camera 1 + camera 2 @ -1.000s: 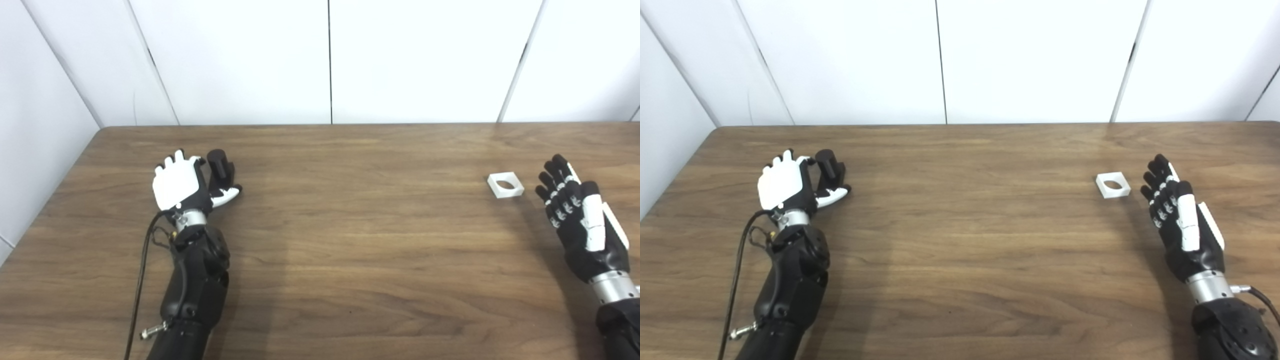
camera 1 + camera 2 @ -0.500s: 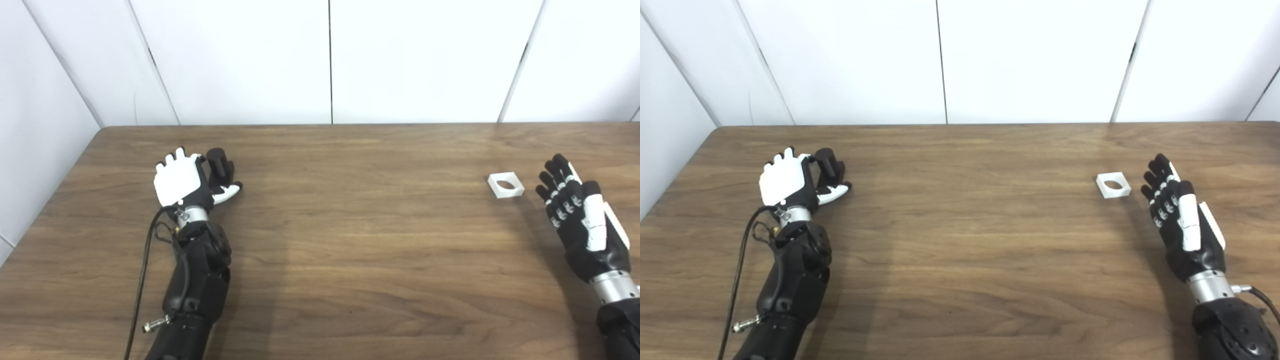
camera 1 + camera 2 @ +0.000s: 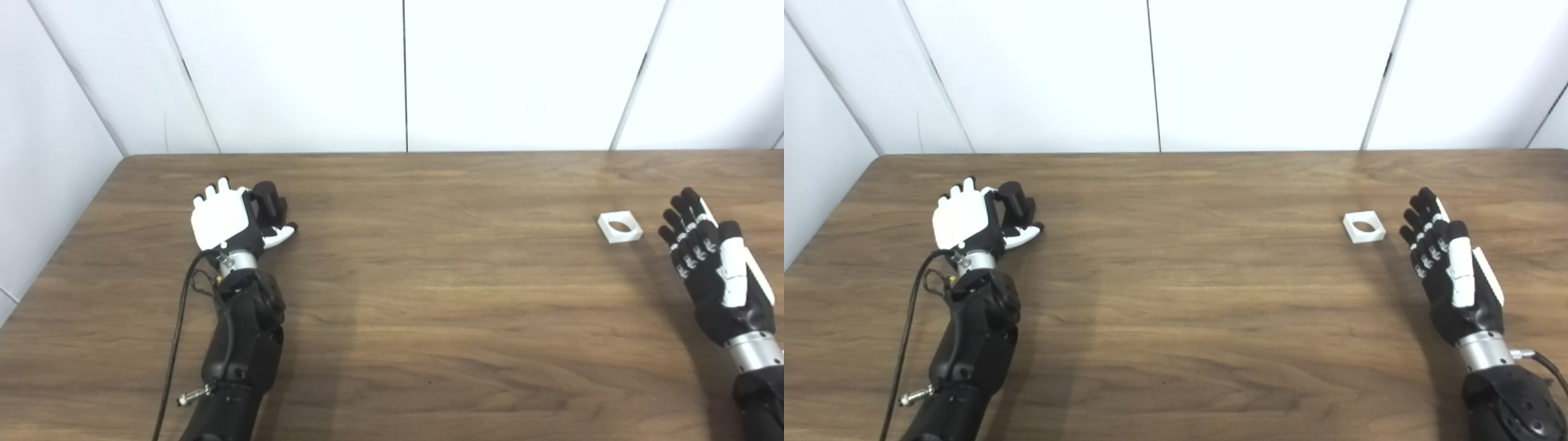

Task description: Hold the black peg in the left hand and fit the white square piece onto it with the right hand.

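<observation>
Shifted a touch since a second ago: left hand nudged slightly further up the table and tucked closer around the black peg, right hand drifted a hair to the right. Not much else different.

Left fingers round the far side of the peg, thumb out below it on the near side, but can't tell for sure if it's actually gripped or just cupped. Peg standing upright, top poking out just right of the white back of the hand.

Right fingers spread and pretty much straight, holding nothing, palm turned inward. White square piece lying flat on the wood just left of those fingertips, near but not touching, round hole facing up. Well apart from the peg, whole table width between them.
</observation>
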Motion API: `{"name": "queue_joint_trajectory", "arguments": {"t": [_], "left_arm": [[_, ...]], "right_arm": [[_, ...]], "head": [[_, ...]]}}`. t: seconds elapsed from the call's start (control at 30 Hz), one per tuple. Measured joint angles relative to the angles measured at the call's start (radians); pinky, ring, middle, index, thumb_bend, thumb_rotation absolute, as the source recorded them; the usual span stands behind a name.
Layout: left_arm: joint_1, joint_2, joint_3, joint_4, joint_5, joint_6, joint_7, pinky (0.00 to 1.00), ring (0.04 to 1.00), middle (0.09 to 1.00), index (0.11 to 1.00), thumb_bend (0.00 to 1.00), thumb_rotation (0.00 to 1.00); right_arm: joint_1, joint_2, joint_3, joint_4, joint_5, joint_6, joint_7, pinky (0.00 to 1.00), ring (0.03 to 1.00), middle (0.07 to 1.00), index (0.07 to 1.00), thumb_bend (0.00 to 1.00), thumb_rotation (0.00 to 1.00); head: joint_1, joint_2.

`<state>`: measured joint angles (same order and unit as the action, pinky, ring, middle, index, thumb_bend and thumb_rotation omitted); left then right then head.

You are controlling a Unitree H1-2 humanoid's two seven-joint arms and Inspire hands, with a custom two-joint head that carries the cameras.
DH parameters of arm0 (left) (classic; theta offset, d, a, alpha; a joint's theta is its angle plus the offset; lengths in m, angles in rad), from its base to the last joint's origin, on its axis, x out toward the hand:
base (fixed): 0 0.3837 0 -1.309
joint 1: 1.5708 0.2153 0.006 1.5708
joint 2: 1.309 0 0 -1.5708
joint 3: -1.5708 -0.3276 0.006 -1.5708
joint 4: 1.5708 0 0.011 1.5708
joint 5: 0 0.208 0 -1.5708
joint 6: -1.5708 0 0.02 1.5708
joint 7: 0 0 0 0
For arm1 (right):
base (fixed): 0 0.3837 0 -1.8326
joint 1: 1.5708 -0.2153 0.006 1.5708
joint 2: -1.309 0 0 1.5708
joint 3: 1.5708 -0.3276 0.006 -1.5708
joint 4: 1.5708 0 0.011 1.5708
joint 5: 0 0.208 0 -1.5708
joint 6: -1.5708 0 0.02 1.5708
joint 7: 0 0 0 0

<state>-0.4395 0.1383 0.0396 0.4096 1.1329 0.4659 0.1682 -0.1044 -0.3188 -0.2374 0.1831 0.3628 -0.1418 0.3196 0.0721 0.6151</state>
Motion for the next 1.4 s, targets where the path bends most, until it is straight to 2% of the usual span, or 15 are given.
{"name": "queue_joint_trajectory", "arguments": {"t": [0.33, 0.67, 1.07, 1.4], "left_arm": [[-0.005, -0.004, 0.015, -0.005, 0.019, -0.007, -0.031, 1.0, 1.0, 1.0, 0.731, 0.72, 0.33], [-0.016, -0.008, 0.032, -0.025, 0.095, -0.008, -0.122, 1.0, 1.0, 1.0, 0.744, 0.72, 0.33], [-0.02, -0.014, 0.04, -0.03, 0.106, -0.009, -0.136, 1.0, 1.0, 1.0, 0.749, 0.73, 0.29], [-0.019, -0.014, 0.047, -0.06, 0.12, -0.009, -0.177, 1.0, 1.0, 0.996, 0.671, 0.77, 0.19]], "right_arm": [[0.0, -0.001, 0.001, 0.001, 0.0, 0.0, 0.004, 1.0, 1.0, 1.0, 1.0, 0.63, 1.0], [0.0, -0.001, 0.001, 0.001, 0.003, 0.0, 0.006, 1.0, 1.0, 1.0, 1.0, 0.64, 0.99], [0.0, -0.001, 0.001, 0.001, 0.012, 0.0, 0.019, 1.0, 1.0, 1.0, 1.0, 0.65, 0.98], [0.0, -0.002, 0.001, 0.001, 0.016, 0.0, 0.02, 1.0, 1.0, 1.0, 1.0, 0.65, 0.98]], "head": [[0.002, 0.003], [0.003, 0.006], [0.005, 0.011], [0.003, 0.011]]}}
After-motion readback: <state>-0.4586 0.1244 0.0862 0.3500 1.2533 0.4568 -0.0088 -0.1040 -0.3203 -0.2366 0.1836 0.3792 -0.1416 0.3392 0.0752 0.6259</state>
